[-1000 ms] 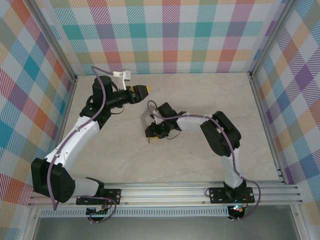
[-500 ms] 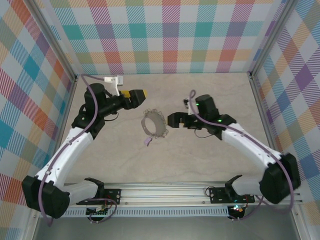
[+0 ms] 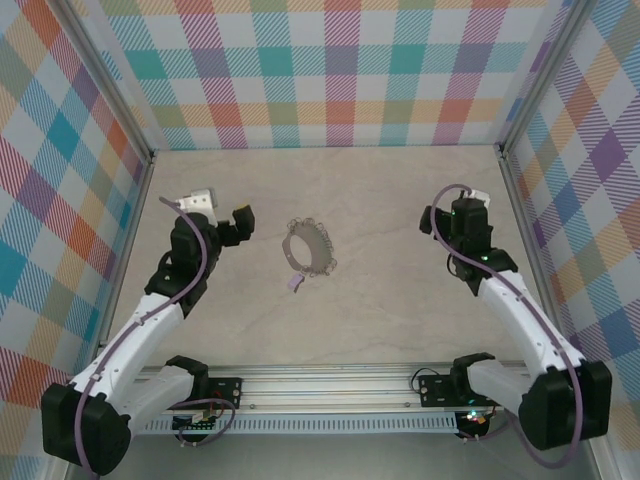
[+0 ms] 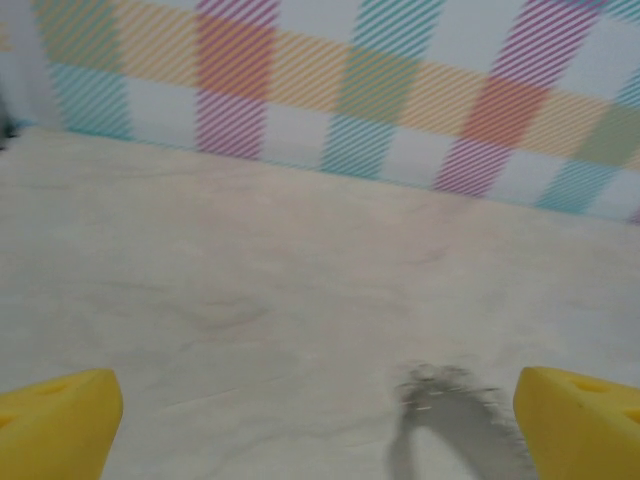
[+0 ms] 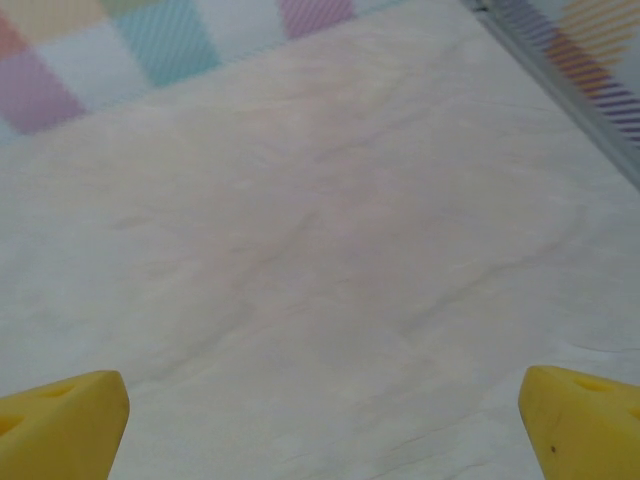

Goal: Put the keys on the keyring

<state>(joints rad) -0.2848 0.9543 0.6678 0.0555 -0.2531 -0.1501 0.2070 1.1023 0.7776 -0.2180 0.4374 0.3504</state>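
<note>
Left gripper [image 4: 318,415] and right gripper [image 5: 322,415] are gaping empty. Between them the keyring [image 3: 325,262] is lying with the key [image 3: 294,283] touching it, seemingly threaded already.

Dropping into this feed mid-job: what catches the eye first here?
The silver chain loop lies in the middle of the table, with the tiny purple key at its near left edge; I cannot tell whether it is threaded on. The left gripper and right gripper sit off to either side of it, both open wide and empty.
</note>
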